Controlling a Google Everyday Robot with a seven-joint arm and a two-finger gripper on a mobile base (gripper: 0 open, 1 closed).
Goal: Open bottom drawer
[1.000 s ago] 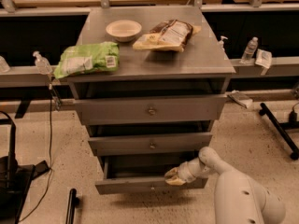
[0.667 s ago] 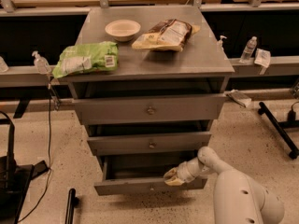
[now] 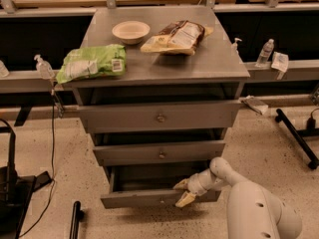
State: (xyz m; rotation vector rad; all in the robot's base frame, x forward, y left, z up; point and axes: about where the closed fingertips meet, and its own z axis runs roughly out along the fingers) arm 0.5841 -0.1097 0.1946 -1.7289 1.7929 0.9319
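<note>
Your gripper is low on the right side of the cabinet, at the front of the bottom drawer. It sits just right of the drawer's small round knob, not on it. The jaws straddle the top edge of the drawer's front panel, spread wide open. One finger reaches over into the drawer, and the other lies against the panel's outer face. Your white arm comes in from the lower right corner of the view, with its wrist bent toward the cabinet.

The bottom drawer stands pulled out, with its dark inside showing behind the front panel. Its front sits well forward of the two drawers above and looks slightly skewed. The middle drawer and the top drawer each stand only a little proud of the frame.

On the counter you have a pale bowl near the back. A brown and yellow snack bag lies just to the bowl's right, and a green bag lies at the front left corner. A water bottle stands on the ledge to the right of the cabinet, and a small pump bottle stands on the ledge to the left.
</note>
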